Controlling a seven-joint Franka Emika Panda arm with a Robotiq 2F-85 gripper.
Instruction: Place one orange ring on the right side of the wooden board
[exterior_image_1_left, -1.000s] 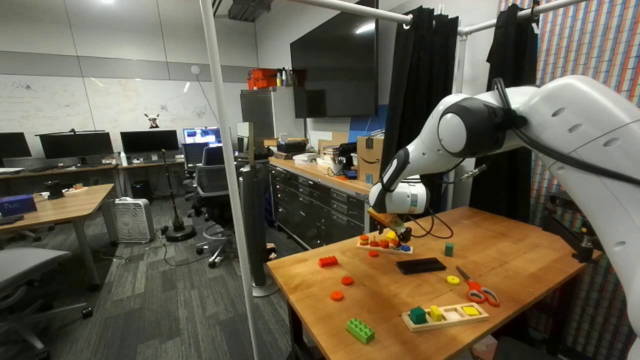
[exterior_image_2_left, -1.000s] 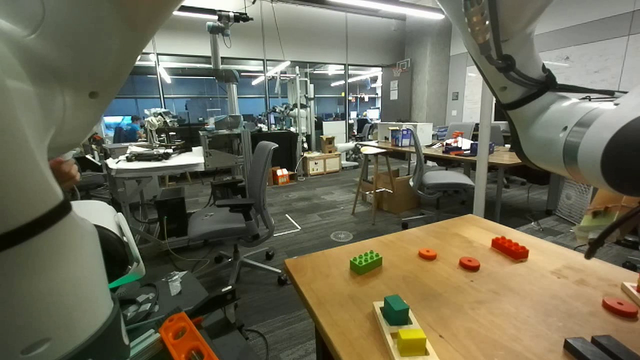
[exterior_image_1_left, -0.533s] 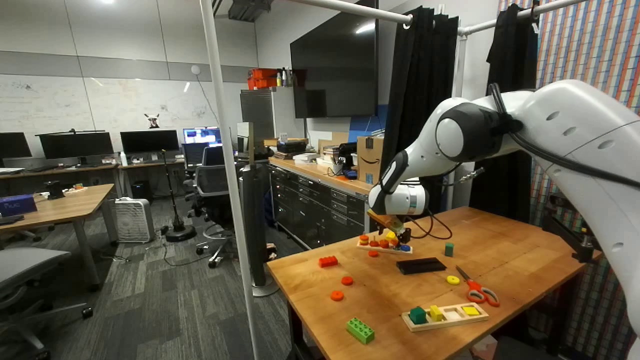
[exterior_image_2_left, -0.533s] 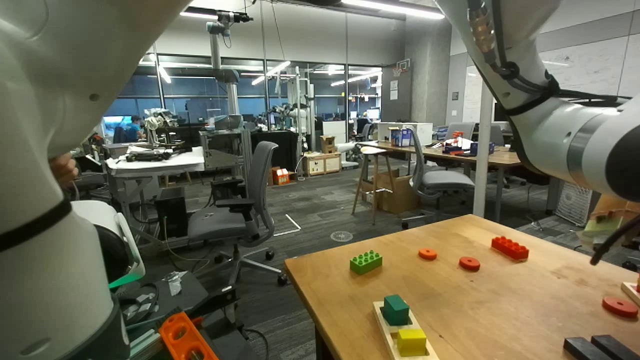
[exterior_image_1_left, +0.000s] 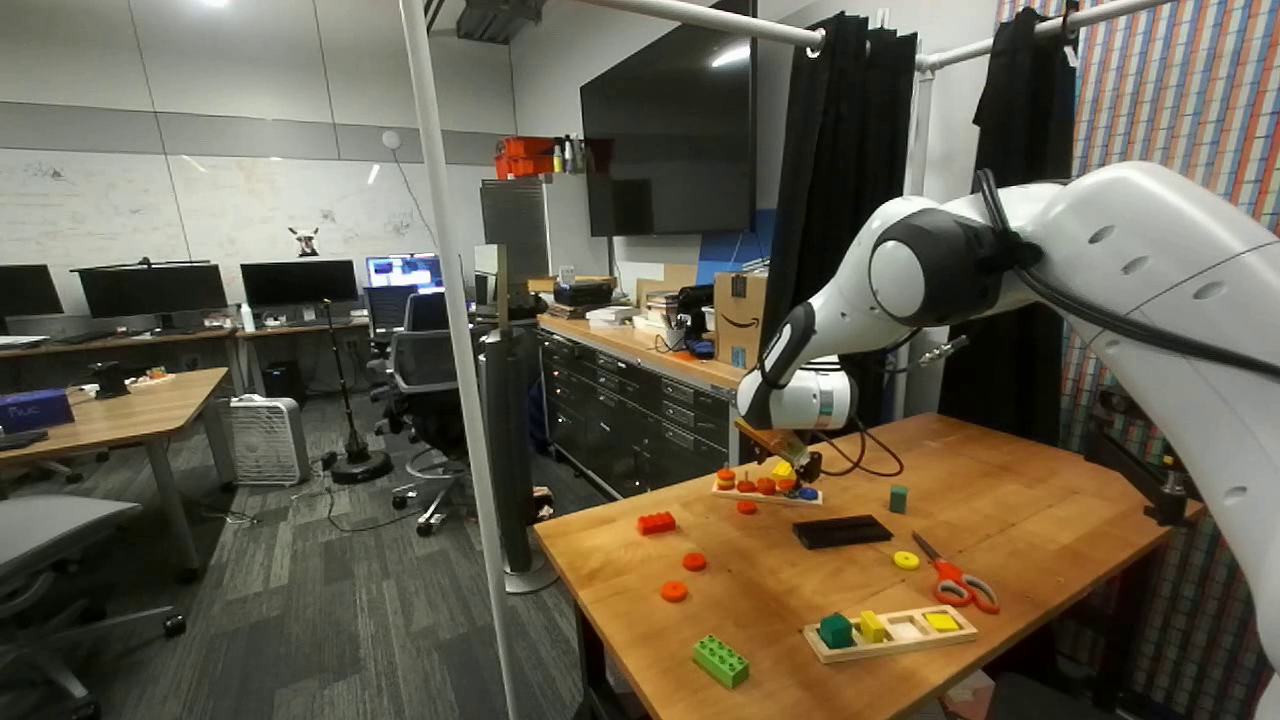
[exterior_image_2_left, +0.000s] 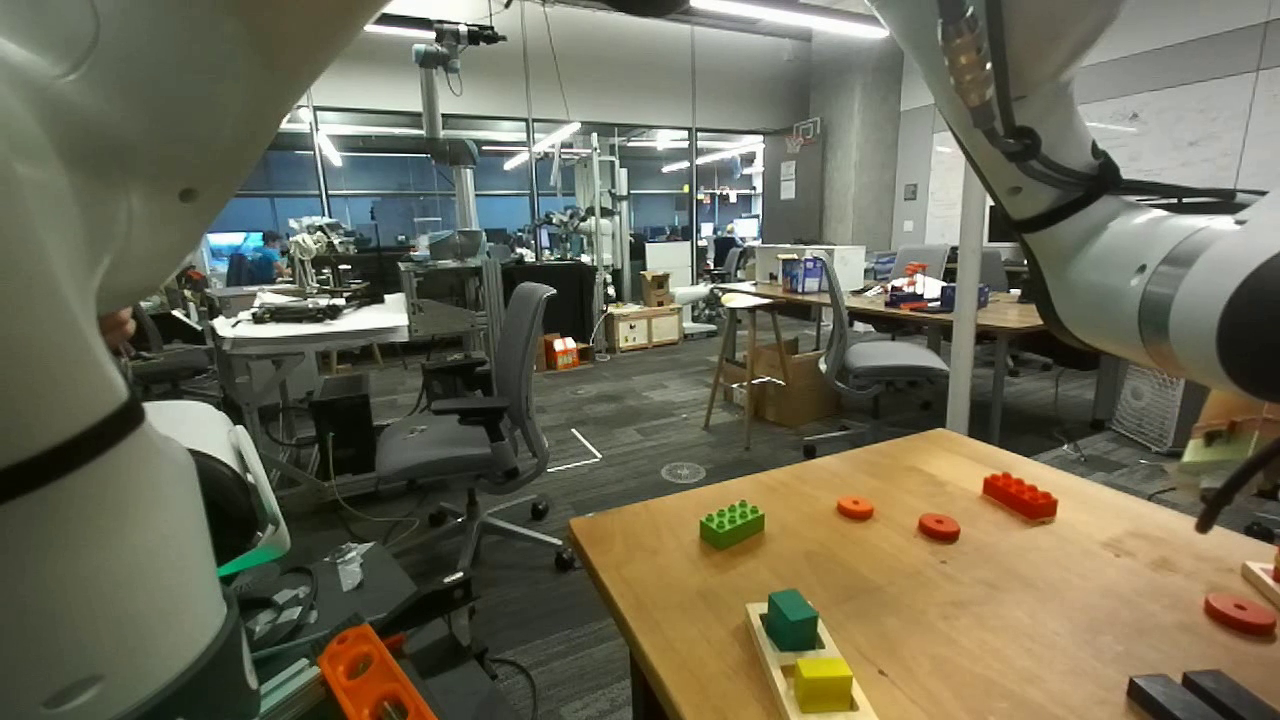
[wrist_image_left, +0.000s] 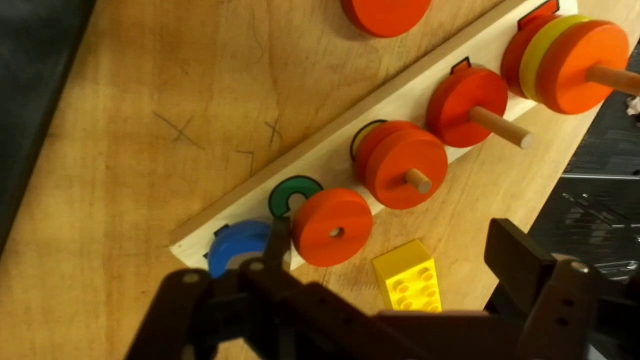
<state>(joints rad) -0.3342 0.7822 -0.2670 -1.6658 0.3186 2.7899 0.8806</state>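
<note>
Board (wrist_image_left: 330, 164) seemingly shifted; wrist view: long axis diagonal.

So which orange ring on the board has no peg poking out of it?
The orange ring nearest the blue ring: its hole shows with nothing jutting out, while pegs stick through the other orange rings on the board.

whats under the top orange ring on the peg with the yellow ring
Beneath the orange ring: a yellow ring, then a red-orange ring. Covered: the foot of the peg and part of the red mark on the wooden board.
</note>
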